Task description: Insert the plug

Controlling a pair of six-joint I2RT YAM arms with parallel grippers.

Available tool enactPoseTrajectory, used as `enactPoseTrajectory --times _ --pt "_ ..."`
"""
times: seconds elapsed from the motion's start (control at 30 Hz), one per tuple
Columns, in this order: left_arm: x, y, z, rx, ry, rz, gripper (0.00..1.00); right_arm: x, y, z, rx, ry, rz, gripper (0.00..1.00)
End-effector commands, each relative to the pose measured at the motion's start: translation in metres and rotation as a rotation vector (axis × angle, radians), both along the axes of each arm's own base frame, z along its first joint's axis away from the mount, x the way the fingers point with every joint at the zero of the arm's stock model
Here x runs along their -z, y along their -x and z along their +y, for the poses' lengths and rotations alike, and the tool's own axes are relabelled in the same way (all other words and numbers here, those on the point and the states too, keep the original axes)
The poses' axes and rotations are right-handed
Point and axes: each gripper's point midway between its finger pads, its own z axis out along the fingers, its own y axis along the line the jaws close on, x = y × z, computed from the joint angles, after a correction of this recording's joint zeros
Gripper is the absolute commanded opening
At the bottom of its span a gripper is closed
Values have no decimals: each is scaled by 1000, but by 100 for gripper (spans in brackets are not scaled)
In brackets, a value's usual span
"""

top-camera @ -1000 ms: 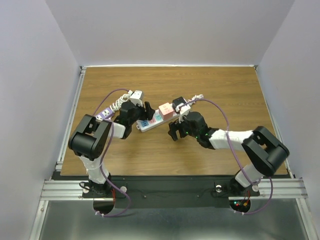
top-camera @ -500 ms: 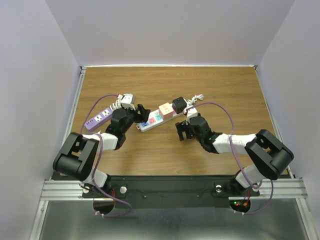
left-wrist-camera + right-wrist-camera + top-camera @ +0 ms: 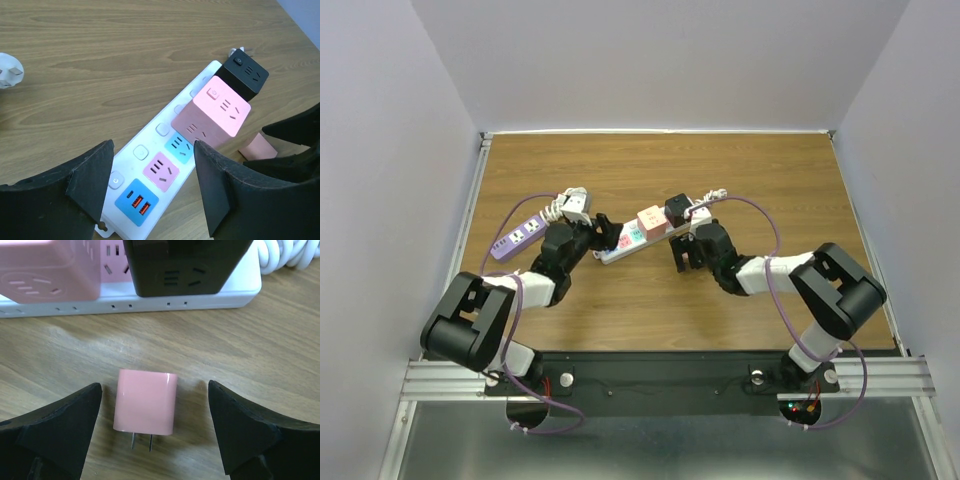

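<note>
Seen from above, the white power strip (image 3: 612, 252) lies diagonally on the wooden table (image 3: 770, 170). Left wrist: the left gripper (image 3: 152, 150) gapes over the strip's USB end. Right wrist: the right gripper (image 3: 154, 385), jaws spread, flanks the pink plug (image 3: 145, 405), which lies flat beside the strip, prongs pointing away from it.

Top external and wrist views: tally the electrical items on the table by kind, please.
Power strips: 2 (white power strip, purple power strip)
Cube adapters: 2 (pink cube adapter, black cube adapter)
Loose plugs: 1 (pink plug)
Total: 5
</note>
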Motion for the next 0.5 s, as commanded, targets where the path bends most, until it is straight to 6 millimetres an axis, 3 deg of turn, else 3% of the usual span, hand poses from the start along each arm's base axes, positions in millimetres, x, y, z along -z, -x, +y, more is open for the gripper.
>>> enactPoseTrajectory --times 0.0,0.07,0.1,0.27,0.3,0.4,0.47 --pt "-13 0 -5 8 6 -62 75 -19 -18 11 -14 -40 -67 90" --pt "-12 1 -6 12 3 -62 75 -18 -19 12 -16 -38 -64 84" --pt "-13 2 -6 13 4 -65 75 -17 -19 12 -17 -37 -61 69" --pt "-17 10 -11 42 4 -86 75 -20 -23 14 -36 -30 -63 37" --pt "-22 13 -14 54 7 -105 75 -21 -24 13 -37 -30 -64 18" --pt "-30 24 -21 88 14 -150 74 -39 -27 19 -56 -57 -91 3" --pt "-31 32 -26 118 6 -173 74 -53 -28 25 -78 -96 -109 1"
